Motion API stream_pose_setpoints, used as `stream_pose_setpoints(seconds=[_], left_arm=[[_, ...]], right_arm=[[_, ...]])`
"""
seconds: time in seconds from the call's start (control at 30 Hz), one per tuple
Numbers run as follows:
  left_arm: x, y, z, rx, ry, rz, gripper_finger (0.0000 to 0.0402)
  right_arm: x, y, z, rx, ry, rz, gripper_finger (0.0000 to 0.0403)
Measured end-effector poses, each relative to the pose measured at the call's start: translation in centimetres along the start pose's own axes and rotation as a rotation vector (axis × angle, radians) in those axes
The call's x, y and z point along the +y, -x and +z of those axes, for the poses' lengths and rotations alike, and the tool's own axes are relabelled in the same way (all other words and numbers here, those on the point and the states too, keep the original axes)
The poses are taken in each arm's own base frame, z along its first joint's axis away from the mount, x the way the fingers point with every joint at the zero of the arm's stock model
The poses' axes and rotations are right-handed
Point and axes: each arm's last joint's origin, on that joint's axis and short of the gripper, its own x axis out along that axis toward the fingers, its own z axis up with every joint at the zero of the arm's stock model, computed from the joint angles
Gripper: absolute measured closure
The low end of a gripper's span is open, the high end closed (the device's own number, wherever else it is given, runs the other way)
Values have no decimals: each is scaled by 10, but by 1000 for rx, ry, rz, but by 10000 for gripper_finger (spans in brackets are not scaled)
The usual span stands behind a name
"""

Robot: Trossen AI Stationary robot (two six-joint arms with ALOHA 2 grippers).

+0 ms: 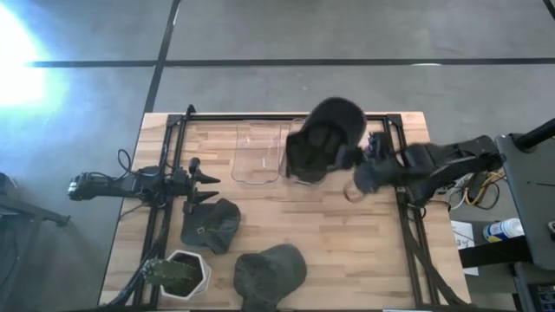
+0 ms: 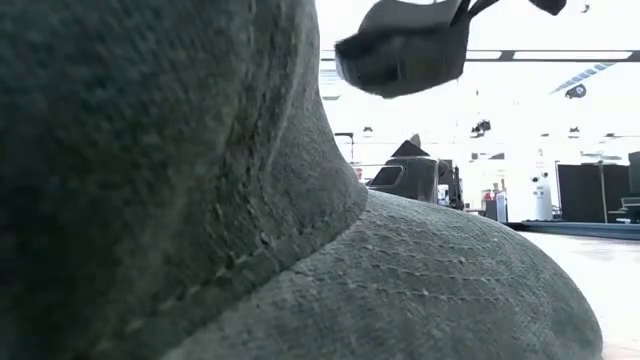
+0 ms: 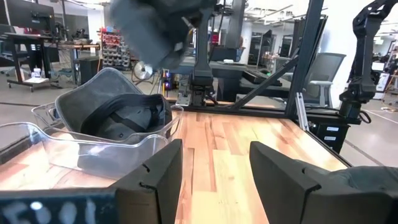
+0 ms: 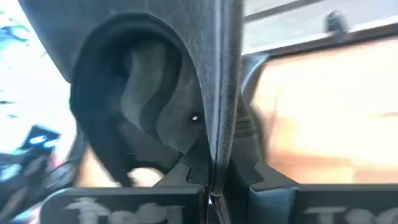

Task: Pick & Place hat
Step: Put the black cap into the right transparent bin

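Observation:
A black hat (image 1: 336,123) hangs in the air over the far middle of the table, blurred in the left wrist view (image 3: 158,25) and high up in the low view (image 2: 405,48). My right gripper (image 4: 214,182) is shut on it, reaching in from the table's right (image 1: 364,165). Below it a clear plastic bin (image 1: 256,154) holds another dark hat (image 3: 118,121). Two grey-green hats lie crown up on the near table (image 1: 211,225) (image 1: 270,273). My left gripper (image 3: 214,168) is open and waits at the table's left (image 1: 204,178). My right gripper pinches a thin edge of the black hat (image 4: 216,146) between its two fingers, seen edge-on, with the hat's hollow inside (image 4: 137,106) turned to the camera. The fingers slant down from the table's right. The hat is lifted clear, above the bin's right end.
A white pot with a green plant (image 1: 178,273) stands at the near left corner. A black frame (image 1: 286,117) runs along the table's far edge and down both sides. The nearest grey-green hat (image 2: 250,220) fills most of the low view. Bare wood lies right of centre.

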Motion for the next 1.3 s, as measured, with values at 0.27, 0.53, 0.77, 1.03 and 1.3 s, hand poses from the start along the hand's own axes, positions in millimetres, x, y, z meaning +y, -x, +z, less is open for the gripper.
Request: stream_pose_setpoints(seconds=[0.27,0.53,0.77,1.03,1.3], left_arm=[[0,0,0,0,0,0,221],[0,0,0,1,0,1,221],[0,0,0,2,0,0,221],[0,0,0,2,0,0,221],[0,0,0,2,0,1,221]], right_arm=[[13,-60,45,-37,9,-28,389],[18,-117,34,195,101,-102,390],[1,-145,14,488,212,-404,383],[12,-151,15,537,269,-522,377],[29,-179,4,560,321,-541,376]])
